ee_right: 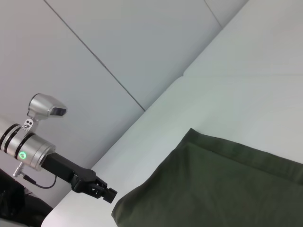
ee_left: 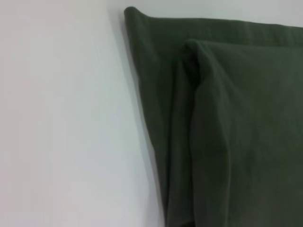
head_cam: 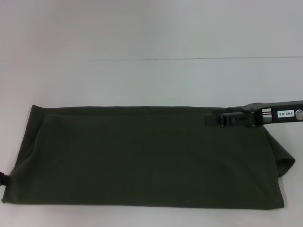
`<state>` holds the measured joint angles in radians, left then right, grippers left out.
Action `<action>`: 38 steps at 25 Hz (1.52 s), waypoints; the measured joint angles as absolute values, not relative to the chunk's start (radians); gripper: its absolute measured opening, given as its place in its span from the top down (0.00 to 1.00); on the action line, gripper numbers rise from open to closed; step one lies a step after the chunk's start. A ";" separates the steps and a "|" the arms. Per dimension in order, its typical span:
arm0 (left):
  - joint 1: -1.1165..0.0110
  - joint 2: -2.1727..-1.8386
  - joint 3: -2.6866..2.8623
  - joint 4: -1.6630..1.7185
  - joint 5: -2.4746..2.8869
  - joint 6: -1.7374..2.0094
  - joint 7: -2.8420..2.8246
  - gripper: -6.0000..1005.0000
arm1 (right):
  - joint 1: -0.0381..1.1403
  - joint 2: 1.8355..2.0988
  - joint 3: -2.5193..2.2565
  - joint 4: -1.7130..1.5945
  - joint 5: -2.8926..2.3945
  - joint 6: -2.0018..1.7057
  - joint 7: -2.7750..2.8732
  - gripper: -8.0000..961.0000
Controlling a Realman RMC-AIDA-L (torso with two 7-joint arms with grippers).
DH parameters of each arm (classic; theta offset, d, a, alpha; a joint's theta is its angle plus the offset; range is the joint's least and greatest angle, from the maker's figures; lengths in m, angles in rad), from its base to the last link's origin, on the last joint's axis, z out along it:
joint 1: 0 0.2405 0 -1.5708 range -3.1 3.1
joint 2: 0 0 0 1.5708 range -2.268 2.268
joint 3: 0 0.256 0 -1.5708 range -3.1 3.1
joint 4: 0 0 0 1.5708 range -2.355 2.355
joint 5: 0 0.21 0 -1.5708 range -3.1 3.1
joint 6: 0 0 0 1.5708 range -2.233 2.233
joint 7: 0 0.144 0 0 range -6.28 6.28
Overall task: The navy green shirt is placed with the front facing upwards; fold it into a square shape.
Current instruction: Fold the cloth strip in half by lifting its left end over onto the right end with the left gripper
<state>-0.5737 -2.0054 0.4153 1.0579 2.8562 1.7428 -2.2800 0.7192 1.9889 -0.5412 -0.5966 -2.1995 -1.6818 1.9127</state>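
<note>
Navy green shirt (head_cam: 142, 158) flat on bench (head_cam: 142, 80), already a long band. Right gripper (head_cam: 215, 120) over far edge, left gripper (ee_right: 108, 194) off near-left corner; fingers' state: right cannot tell, left nearly closed. Suggest gripping both corners squarely, folding end-over-end, edges aligned.

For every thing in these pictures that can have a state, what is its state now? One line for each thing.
navy green shirt: folded into a long band lying flat on the table, no print showing, not yet square.
right gripper: over the shirt's far edge on the right side.
left gripper: at the shirt's near left corner, by the table edge.
table: white, bearing the shirt.
</note>
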 joint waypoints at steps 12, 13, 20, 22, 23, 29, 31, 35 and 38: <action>-0.604 -1.993 0.363 1.029 2.789 1.660 -2.346 0.50 | 0.675 2.023 -0.538 -0.592 -2.084 -1.669 1.767 0.25; -0.619 -1.984 0.363 0.998 2.784 1.645 -2.353 0.45 | 0.674 2.025 -0.539 -0.589 -2.082 -1.666 1.765 0.25; -0.703 -1.942 0.376 0.834 2.832 1.520 -2.405 0.32 | 0.672 2.033 -0.544 -0.572 -2.084 -1.654 1.764 0.25; -0.706 -1.942 0.383 0.834 2.840 1.500 -2.413 0.28 | 0.671 2.034 -0.544 -0.569 -2.085 -1.654 1.767 0.25; -0.706 -1.941 0.384 0.835 2.845 1.493 -2.417 0.26 | 0.671 2.033 -0.544 -0.569 -2.085 -1.654 1.769 0.25; -0.707 -1.943 0.396 0.828 2.853 1.467 -2.420 0.17 | 0.669 2.029 -0.543 -0.569 -2.086 -1.654 1.779 0.25; -0.704 -1.947 0.417 0.827 2.853 1.452 -2.416 0.17 | 0.669 2.029 -0.543 -0.569 -2.086 -1.654 1.780 0.25; -0.701 -1.953 0.455 0.812 2.853 1.436 -2.404 0.17 | 0.669 2.029 -0.543 -0.569 -2.085 -1.655 1.781 0.25; -0.702 -1.955 0.462 0.801 2.853 1.431 -2.397 0.17 | 0.669 2.032 -0.543 -0.569 -2.085 -1.655 1.782 0.25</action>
